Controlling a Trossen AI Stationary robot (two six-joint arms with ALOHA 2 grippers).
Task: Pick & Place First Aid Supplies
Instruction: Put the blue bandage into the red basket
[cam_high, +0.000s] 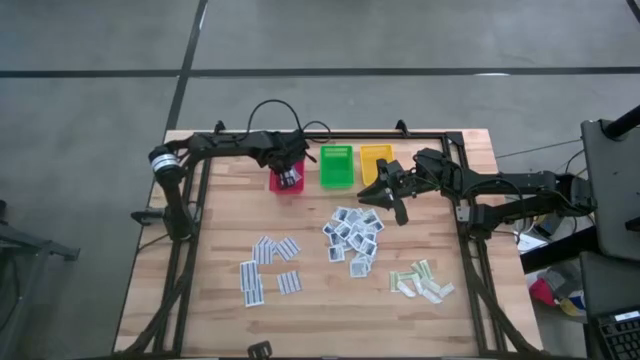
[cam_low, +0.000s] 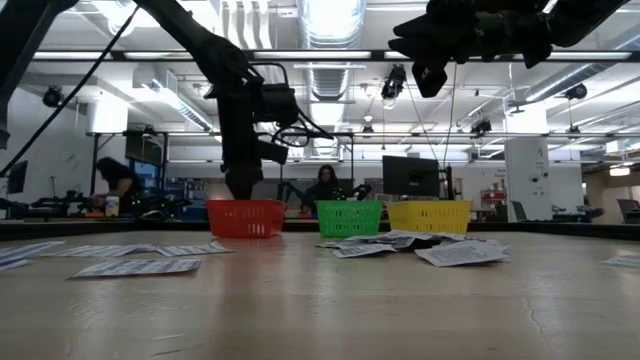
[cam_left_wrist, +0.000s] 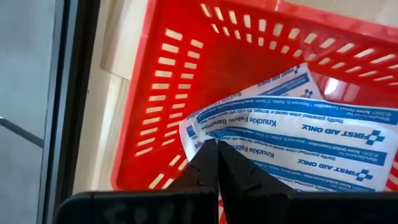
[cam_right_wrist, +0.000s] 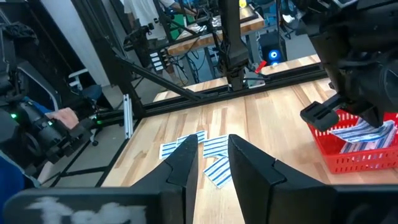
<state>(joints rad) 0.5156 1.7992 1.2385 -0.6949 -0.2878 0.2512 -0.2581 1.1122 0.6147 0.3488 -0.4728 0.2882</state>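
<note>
Striped packet (cam_left_wrist: 292, 134) pinched in closed left gripper (cam_left_wrist: 217, 147) inside red basket (cam_left_wrist: 155, 93); right gripper (cam_right_wrist: 213, 146) parted, empty.

Overhead camera is looking straight down on the whole wooden slatted table (cam_high: 310, 300). Low camera is looking level across it into the room. Left wrist camera is peering closely into the red slotted plastic basket (cam_left_wrist: 161, 93), which all views are sharing.

Three baskets (cam_high: 336, 166) stand in a row at the far side of the bench (cam_high: 200, 290). Packets (cam_left_wrist: 298, 140) lie in the leftmost one. Nearer, three clusters of packets lie left (cam_high: 268, 268), middle (cam_high: 352, 236) and right (cam_high: 422, 281).
</note>
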